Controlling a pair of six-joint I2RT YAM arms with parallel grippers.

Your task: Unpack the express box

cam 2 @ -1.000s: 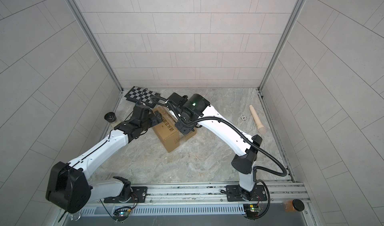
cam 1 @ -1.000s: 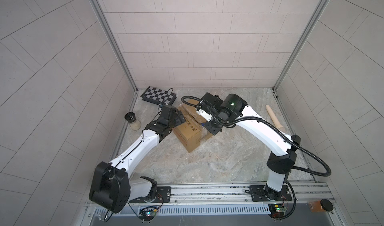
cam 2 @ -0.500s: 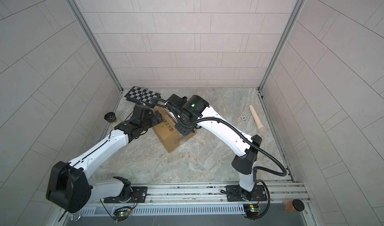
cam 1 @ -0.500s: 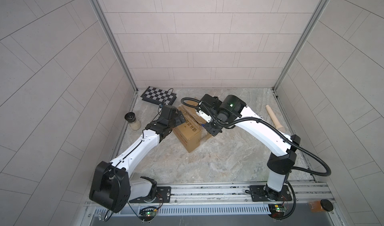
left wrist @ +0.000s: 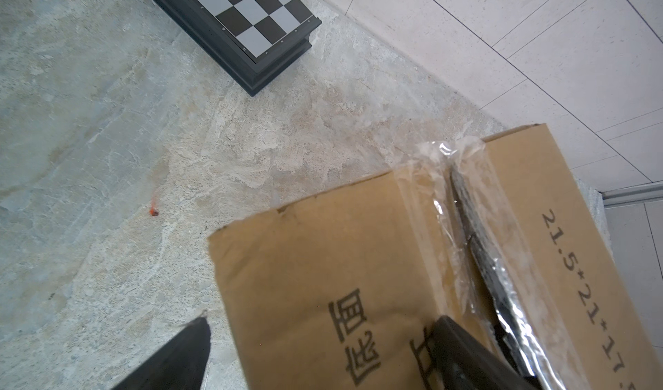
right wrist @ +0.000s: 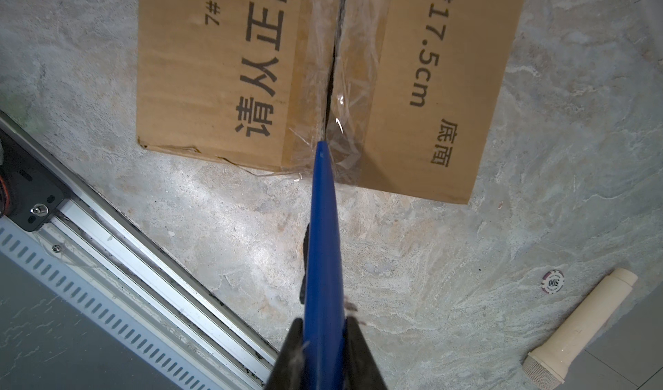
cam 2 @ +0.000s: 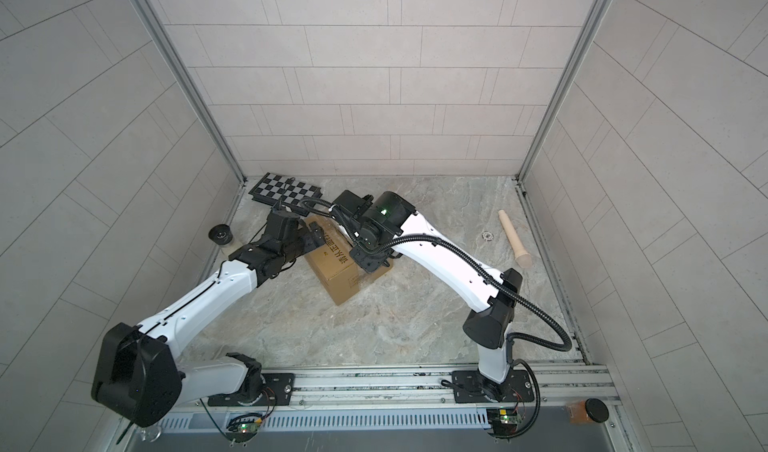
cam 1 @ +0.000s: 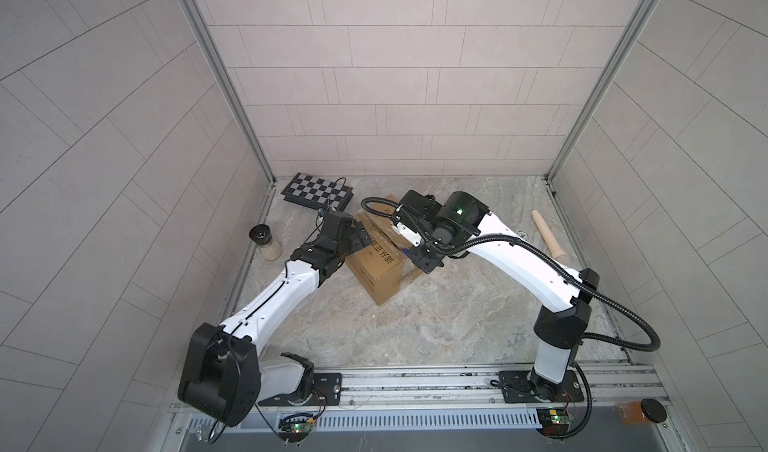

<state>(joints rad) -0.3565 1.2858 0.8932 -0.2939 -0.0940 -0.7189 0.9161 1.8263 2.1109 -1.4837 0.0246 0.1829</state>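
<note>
The express box [cam 1: 379, 272] [cam 2: 337, 272], a brown carton with black print, sits on the stone floor, its top seam under clear tape [right wrist: 335, 65] that has split along part of its length. My left gripper [left wrist: 323, 321] [cam 1: 360, 237] is open: one finger [left wrist: 175, 352] hangs beside the box's side, the other finger [left wrist: 462, 352] rests over the top flap [left wrist: 323, 262]. My right gripper [right wrist: 324, 320] [cam 1: 420, 259] is shut on a blue pointed tool [right wrist: 323, 226]. The tool's tip touches the taped seam at the box's near edge.
A checkered board case [cam 1: 318, 190] [left wrist: 244, 15] lies at the back left. A black-lidded jar [cam 1: 264, 242] stands by the left wall. A cream cylinder [cam 1: 548, 234] [right wrist: 574, 327] and a small chip [right wrist: 552, 282] lie to the right. The rail [cam 1: 415, 381] runs along the front.
My right wrist has eased slightly to the left over the box. The left arm and the box have stayed put.
</note>
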